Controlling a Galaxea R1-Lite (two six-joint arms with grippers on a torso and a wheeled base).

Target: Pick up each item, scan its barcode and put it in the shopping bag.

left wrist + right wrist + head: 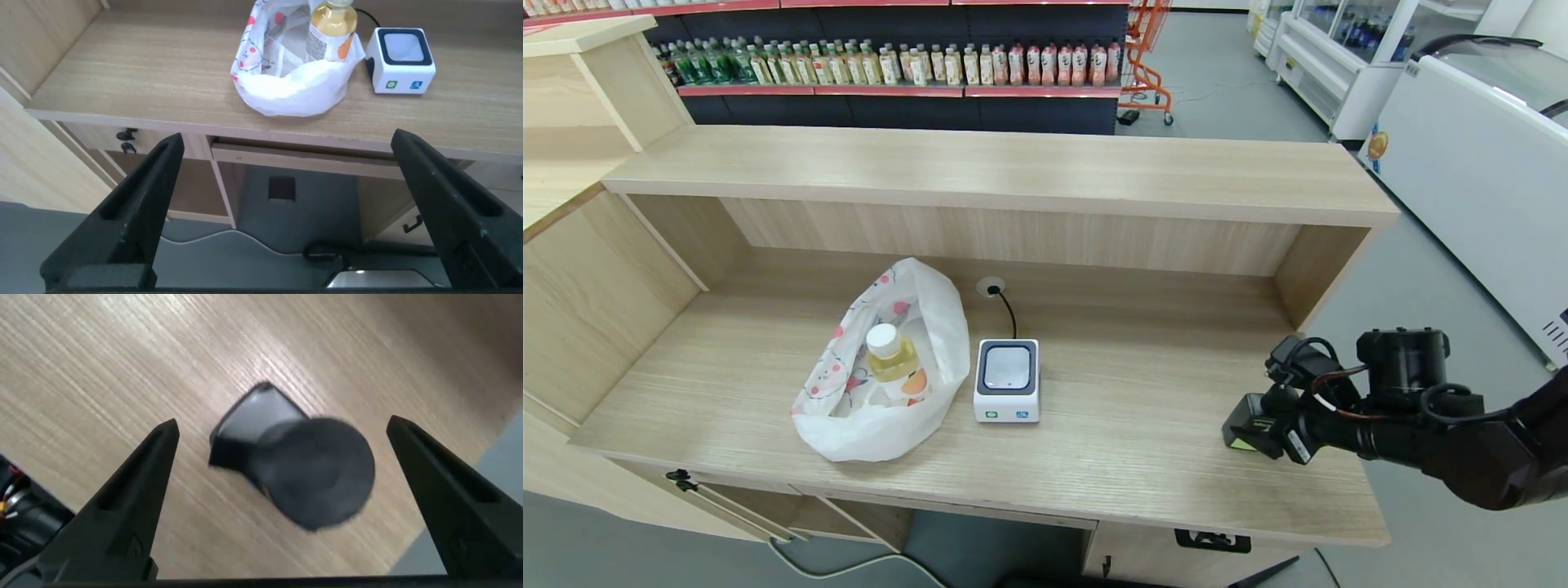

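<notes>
A white shopping bag (882,408) with red and orange prints lies open on the wooden counter (1143,408). A yellow drink bottle (890,353) with a white cap stands inside it. The white barcode scanner (1007,380) sits just right of the bag. My right gripper (1245,433) hovers over the counter's right end, open. Between its fingers (131,506) a dark round object (306,469) with a pale grey part lies on the wood, blurred. My left gripper (288,139) is open and empty, raised in front of the counter, facing the bag (286,82), bottle (331,28) and scanner (400,59).
A raised shelf (1013,171) runs along the counter's back, with side walls at both ends. The scanner's black cable (1006,314) leads to a hole in the counter. Drawers and a cable (245,237) lie below the front edge. Store shelves and freezers stand beyond.
</notes>
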